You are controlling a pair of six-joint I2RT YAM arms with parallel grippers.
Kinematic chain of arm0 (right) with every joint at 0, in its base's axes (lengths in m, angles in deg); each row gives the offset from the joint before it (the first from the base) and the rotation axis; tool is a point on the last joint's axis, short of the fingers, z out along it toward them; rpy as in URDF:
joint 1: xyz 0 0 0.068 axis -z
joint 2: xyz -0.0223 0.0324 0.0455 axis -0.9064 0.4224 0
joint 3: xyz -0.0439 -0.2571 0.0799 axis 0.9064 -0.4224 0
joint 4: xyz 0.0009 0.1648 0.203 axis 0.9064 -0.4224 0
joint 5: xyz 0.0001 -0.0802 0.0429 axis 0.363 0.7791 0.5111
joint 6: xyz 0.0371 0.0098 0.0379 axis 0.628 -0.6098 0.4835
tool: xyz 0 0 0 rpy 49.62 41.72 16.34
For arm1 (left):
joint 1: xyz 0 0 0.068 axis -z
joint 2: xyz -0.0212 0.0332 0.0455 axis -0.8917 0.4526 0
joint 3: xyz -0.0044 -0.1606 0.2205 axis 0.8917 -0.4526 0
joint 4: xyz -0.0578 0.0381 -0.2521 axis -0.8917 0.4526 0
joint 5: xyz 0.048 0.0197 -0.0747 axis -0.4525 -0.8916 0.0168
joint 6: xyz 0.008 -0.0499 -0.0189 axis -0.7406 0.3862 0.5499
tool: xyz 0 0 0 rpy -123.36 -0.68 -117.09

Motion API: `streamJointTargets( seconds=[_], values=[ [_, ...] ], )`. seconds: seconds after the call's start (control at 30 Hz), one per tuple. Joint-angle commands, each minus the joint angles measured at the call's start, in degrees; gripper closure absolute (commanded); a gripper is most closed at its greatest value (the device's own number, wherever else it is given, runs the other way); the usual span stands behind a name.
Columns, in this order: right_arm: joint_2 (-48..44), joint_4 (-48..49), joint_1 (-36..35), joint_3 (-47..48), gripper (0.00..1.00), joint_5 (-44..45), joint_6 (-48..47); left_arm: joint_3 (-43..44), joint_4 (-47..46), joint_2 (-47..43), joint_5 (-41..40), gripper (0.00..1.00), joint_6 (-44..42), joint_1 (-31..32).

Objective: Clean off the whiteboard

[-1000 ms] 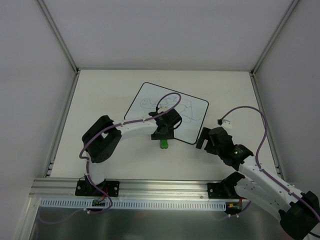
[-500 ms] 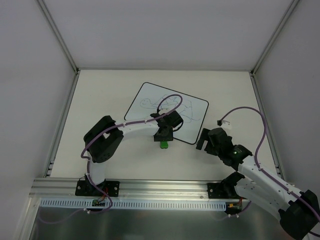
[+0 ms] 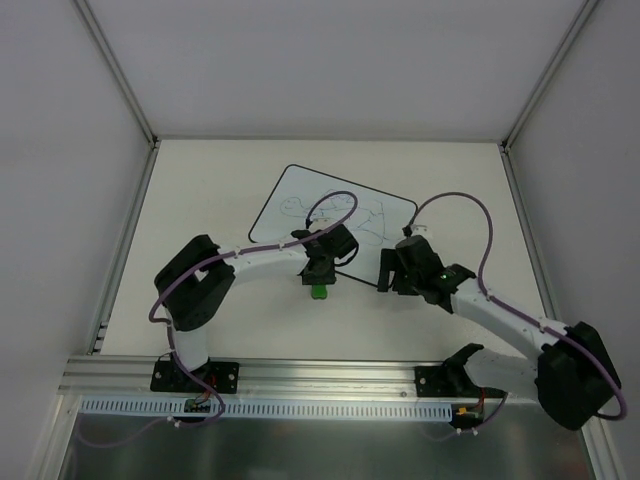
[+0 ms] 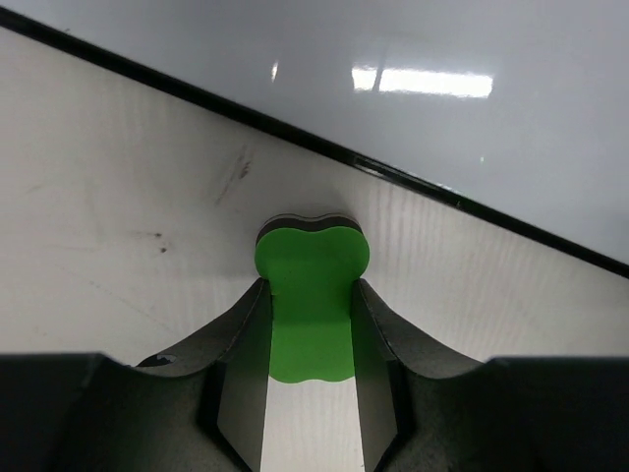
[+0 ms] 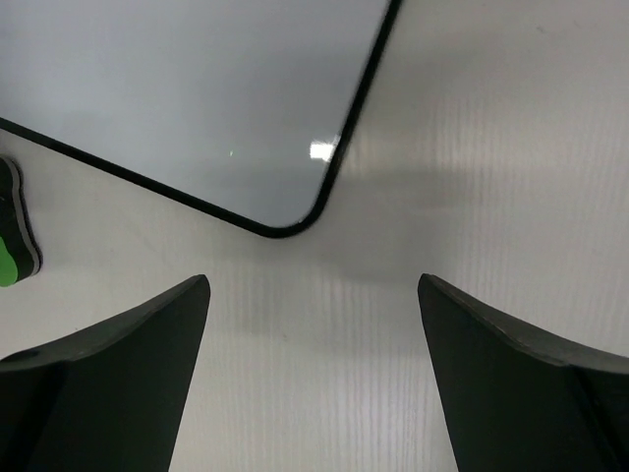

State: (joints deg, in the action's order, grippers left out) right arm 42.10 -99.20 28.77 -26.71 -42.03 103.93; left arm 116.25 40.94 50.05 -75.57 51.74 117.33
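Right gripper (image 3: pixel 386 272) moved nearer whiteboard (image 3: pixel 300 195); scribbles (image 3: pixel 375 215) seemingly illegible.

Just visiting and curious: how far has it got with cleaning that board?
Done: the left gripper is shut on the green eraser, just off the whiteboard's near edge. In hand: getting it onto the board; the right gripper hangs open by the board's corner. Left: wiping off the dark scribbles.

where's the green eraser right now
In the top view the green eraser is near the centre, pinched in the left claw, just off the near edge of the whiteboard.
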Motion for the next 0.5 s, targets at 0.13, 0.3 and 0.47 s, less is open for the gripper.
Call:
streamJointTargets(
  seconds=[0.13, 0.3, 0.47],
  values=[
    [21.3, 6.9, -0.7, 17.2, 0.31, -12.1, -14.1, -8.0, 0.8, -13.7, -1.1, 0.96, -4.7, -6.9],
    [32.1, 7.0, -3.2, 25.5, 0.31, -17.7, -20.1, -13.3, 0.9, -23.5, 1.4, 0.96, -8.8, -15.4],
    [39.3, 4.3, -6.5, 30.9, 0.31, -20.2, -23.9, -17.9, 0.9, -29.0, 3.2, 0.94, -12.6, -21.5]
  ],
)
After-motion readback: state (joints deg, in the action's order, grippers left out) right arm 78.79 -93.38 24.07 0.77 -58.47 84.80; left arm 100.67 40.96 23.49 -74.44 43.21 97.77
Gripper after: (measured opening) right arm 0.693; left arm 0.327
